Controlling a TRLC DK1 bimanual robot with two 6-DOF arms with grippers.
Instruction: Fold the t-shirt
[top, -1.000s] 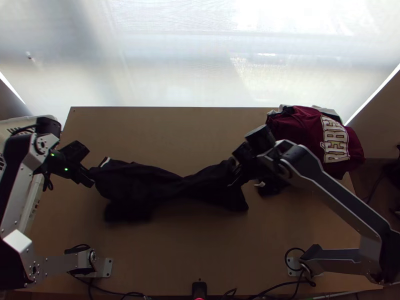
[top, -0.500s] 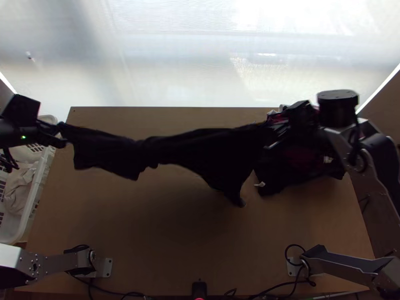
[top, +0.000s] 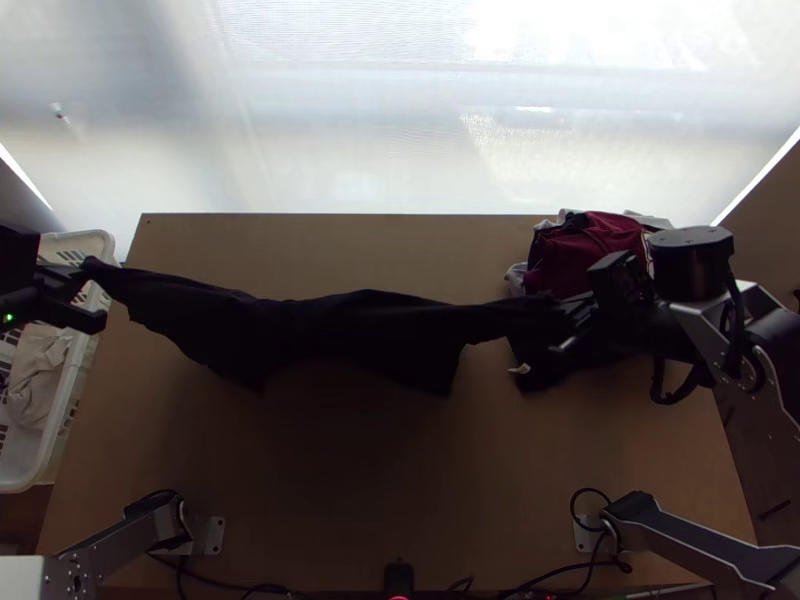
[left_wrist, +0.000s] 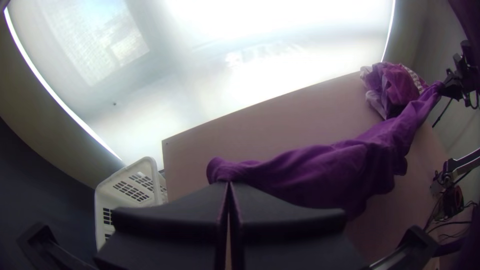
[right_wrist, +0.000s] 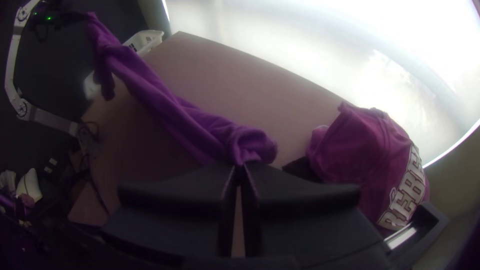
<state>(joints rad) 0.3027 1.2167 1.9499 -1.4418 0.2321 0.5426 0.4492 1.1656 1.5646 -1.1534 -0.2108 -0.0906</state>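
Note:
The dark t-shirt hangs bunched and stretched between both grippers above the table; it looks purple in the wrist views. At the far left, my left gripper holds one end of it, and my right gripper has the other end, near the clothes pile. The left wrist view has the left gripper shut on an edge of the t-shirt. In the right wrist view, the right gripper is likewise shut on a bunched part of the t-shirt. The cloth's middle sags between them.
A pile with a maroon lettered garment lies at the table's far right, with dark cloth at its near side. A white basket holding pale cloth stands at the left edge. The wooden table lies beneath the shirt.
Both grippers have moved outward, the left to the left and the right to the right, pulling the t-shirt wider. Since half a second ago they have come somewhat nearer the table's front.

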